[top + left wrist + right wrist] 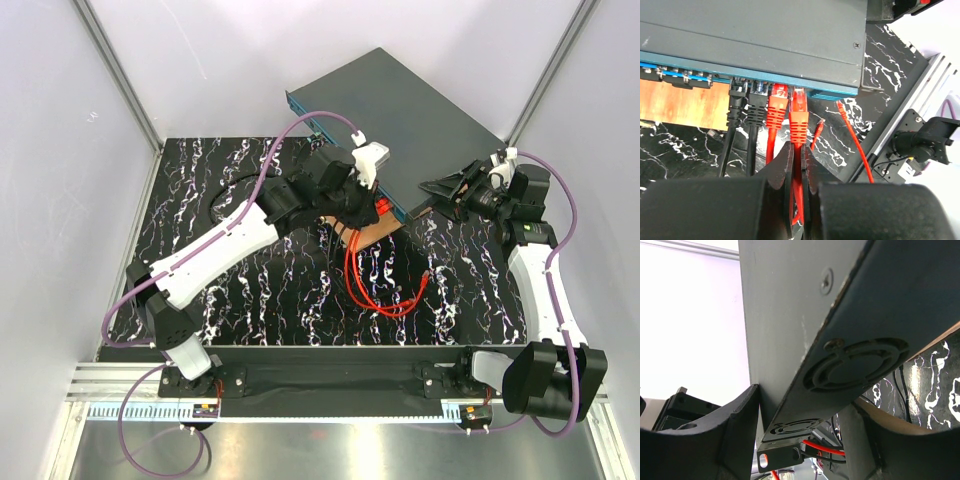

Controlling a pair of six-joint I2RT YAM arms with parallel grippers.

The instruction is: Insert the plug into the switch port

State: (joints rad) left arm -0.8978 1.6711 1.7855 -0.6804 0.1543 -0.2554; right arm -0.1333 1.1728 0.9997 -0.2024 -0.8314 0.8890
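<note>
The switch is a flat dark-grey box with a teal front face. In the left wrist view, my left gripper is shut on the bright-red cable just behind the plug. The plug's tip sits in a switch port on the teal face, right of another red plug that is plugged in. I cannot tell how deep it sits. My right gripper clamps the switch's right corner, one finger on top and one below. In the top view it is at that corner.
Two black cables are plugged in left of the red ones. A brown wooden board lies under the switch front. Two loose red cable ends lie on the marbled black mat. Red cable loops lie before the switch.
</note>
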